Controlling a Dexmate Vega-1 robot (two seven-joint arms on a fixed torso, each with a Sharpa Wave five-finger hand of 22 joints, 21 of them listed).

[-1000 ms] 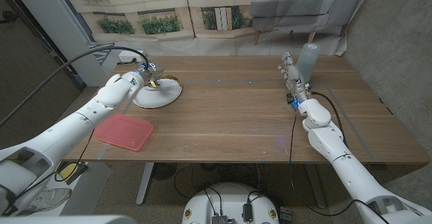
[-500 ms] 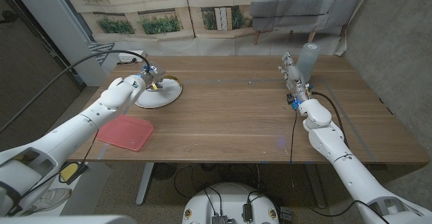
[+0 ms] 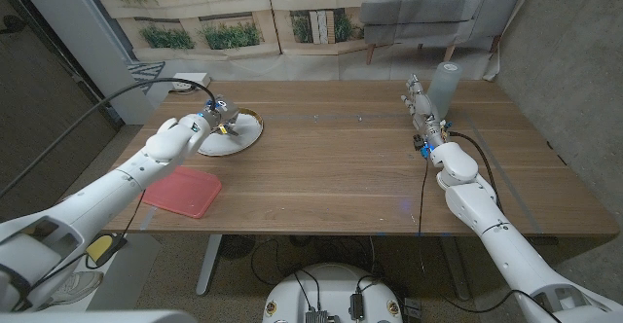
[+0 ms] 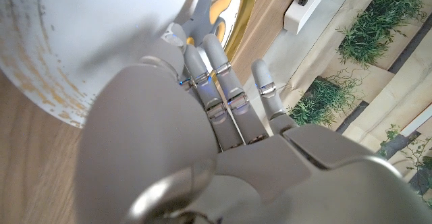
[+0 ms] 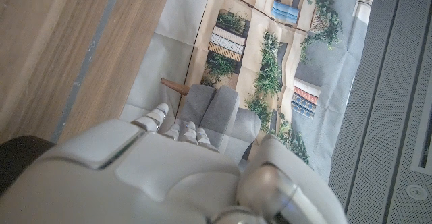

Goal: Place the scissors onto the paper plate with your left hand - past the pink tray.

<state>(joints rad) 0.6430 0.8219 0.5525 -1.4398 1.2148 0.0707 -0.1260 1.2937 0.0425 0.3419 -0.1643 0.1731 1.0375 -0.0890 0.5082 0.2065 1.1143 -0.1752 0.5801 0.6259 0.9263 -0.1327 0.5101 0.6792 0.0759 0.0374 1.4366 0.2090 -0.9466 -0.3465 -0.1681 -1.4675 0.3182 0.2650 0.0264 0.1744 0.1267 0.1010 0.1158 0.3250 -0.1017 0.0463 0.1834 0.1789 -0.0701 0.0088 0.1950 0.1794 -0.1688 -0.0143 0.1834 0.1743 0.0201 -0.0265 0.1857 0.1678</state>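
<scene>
surface: wooden table (image 3: 350, 158) | on it: paper plate (image 3: 234, 138) under left hand (image 3: 200, 121), far-left part | pink tray (image 3: 183, 189) nearer robot than that hand, at front edge, apart from plate | right hand (image 3: 421, 104) stands at far-right part

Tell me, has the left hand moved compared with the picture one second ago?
Yes, slightly. The left hand has moved down, closer to the paper plate.
</scene>
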